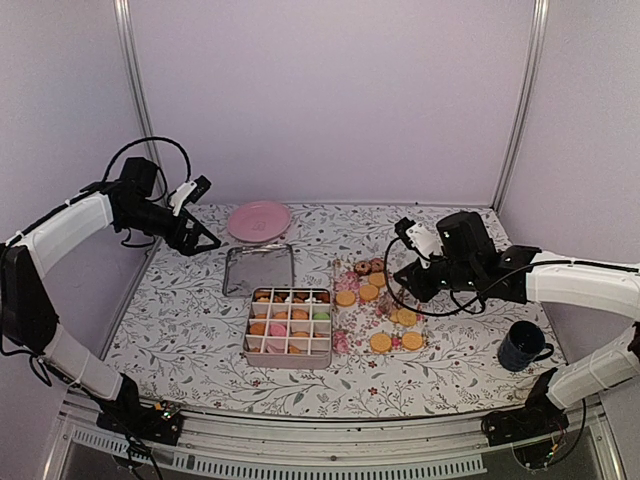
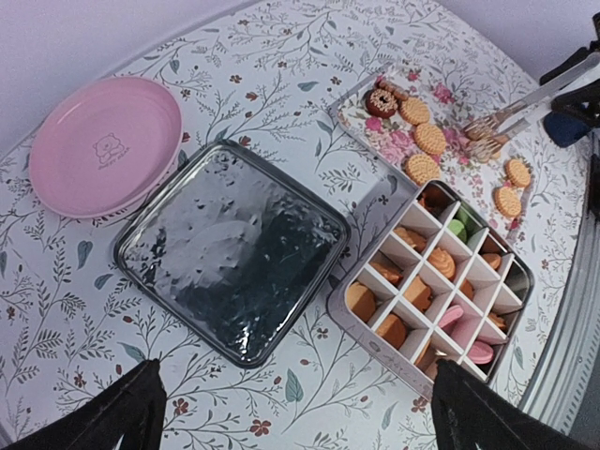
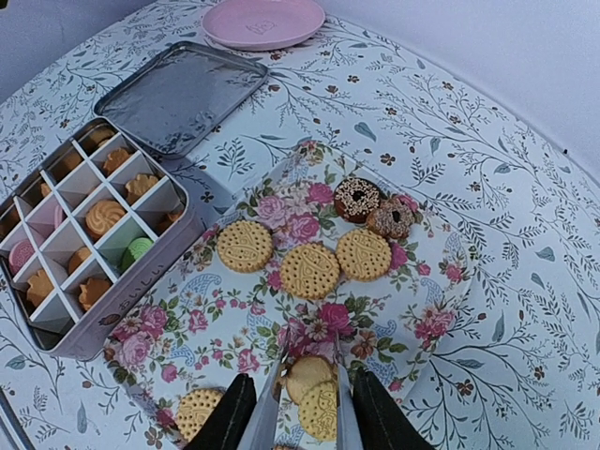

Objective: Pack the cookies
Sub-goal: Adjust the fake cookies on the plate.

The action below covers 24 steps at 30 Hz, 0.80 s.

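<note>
Three golden cookies (image 3: 309, 270) sit in the middle of the floral tray (image 3: 422, 300). The right end effector (image 3: 302, 398), half closed, grips metal tongs (image 3: 269, 398) over it; the left end effector (image 2: 297, 367) is wide open.

A lab test cell: bare panels (image 1: 330, 100), aluminium posts (image 1: 130, 70).

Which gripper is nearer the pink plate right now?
Left. The left gripper hangs open just to the left of the pink plate. The right gripper, holding tongs, is well away, over the floral tray of cookies.
</note>
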### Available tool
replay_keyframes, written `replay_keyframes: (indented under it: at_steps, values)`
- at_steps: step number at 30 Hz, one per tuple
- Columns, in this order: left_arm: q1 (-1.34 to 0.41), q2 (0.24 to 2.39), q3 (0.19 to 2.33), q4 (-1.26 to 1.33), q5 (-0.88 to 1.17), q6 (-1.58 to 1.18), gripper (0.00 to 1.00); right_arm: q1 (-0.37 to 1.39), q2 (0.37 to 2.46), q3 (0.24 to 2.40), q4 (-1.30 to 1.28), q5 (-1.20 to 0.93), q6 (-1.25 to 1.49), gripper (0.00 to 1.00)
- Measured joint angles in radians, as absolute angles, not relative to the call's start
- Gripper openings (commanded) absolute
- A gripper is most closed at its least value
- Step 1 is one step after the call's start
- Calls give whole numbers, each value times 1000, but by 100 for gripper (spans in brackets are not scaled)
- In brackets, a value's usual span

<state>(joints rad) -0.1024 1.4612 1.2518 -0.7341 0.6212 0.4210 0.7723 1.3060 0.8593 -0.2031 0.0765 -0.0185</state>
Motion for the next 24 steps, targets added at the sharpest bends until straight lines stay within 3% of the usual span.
replay_keyframes:
  at_steps: [6, 15, 24]
  values:
    - [-102, 1461, 1252, -734, 621, 421, 99, 773, 1306, 864, -207, 75, -20, 24]
    - [-102, 1461, 1252, -734, 621, 421, 99, 788, 1317, 958, -233, 64, -19, 22]
    - [-102, 1461, 1252, -734, 620, 421, 99, 835, 1322, 1034, -234, 75, -20, 27]
